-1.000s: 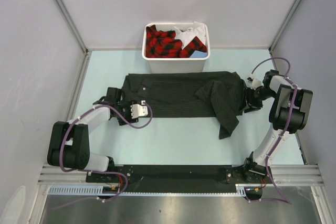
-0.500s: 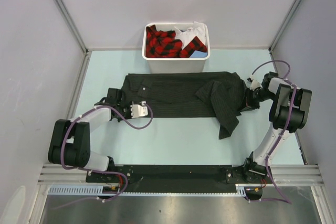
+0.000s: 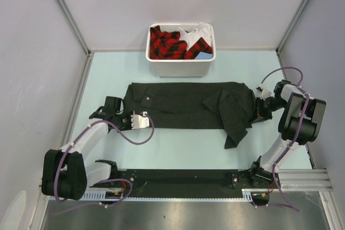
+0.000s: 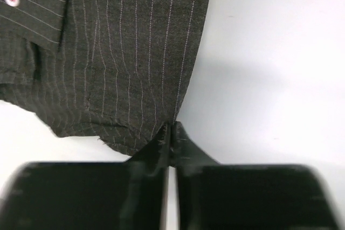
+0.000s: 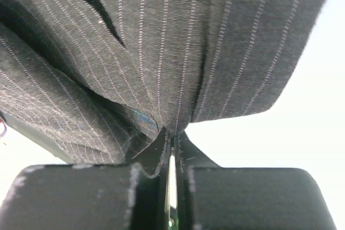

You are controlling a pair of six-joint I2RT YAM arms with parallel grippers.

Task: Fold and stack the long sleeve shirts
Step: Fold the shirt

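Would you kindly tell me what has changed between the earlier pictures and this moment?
Both grippers closed. The left gripper pinched the left edge of the pinstriped shirt, and the right gripper pinched its right edge. The shirt was drawn out wider and slid slightly toward the arms. The white bin of clothes stayed where it was.

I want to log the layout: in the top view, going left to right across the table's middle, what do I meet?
left gripper → pinstriped shirt, pinched at both ends → right gripper
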